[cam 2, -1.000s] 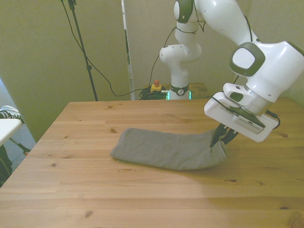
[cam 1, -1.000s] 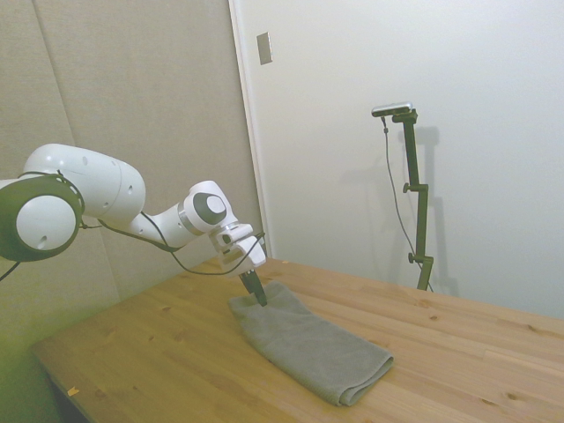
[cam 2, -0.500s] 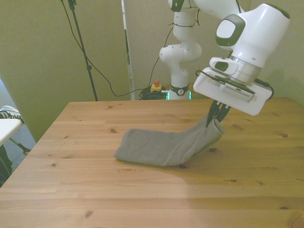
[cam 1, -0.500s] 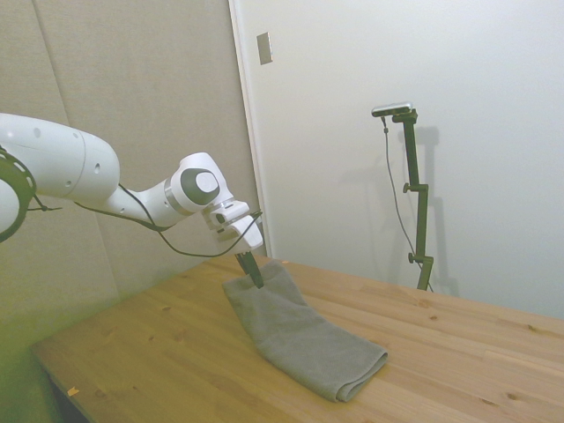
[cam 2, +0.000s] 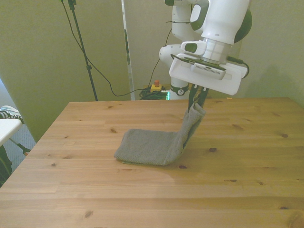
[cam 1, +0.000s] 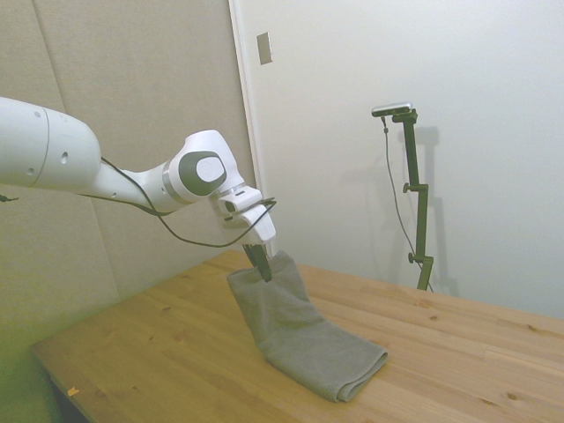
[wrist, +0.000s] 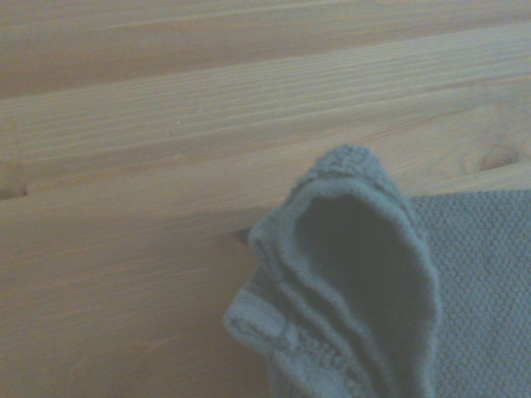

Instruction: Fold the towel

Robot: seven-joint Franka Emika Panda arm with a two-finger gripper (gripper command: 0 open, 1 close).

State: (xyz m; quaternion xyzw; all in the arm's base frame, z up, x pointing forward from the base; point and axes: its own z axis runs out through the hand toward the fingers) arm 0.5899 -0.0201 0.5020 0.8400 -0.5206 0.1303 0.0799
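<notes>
The grey-taupe towel [cam 2: 152,145] lies on the wooden table [cam 2: 95,190], its end at the front view's right lifted steeply off the wood. My gripper [cam 2: 196,105] is shut on that raised end, well above the tabletop. In the side view the gripper [cam 1: 263,267] holds the towel [cam 1: 304,335] by its far-left end while the rest slopes down to a flat part on the table. The wrist view shows the pinched, layered towel edge [wrist: 348,274] bunched up close, with table planks behind it.
Bare wood of the table [cam 1: 458,352] surrounds the towel on every side. A yellow and red button box [cam 2: 155,87] sits behind the table's far edge by the robot base. A white object [cam 2: 7,126] shows at the front view's left edge.
My gripper has risen and moved toward the front view's left, carrying the towel's end up with it. The towel went from lying nearly flat to standing steeply at that end.
</notes>
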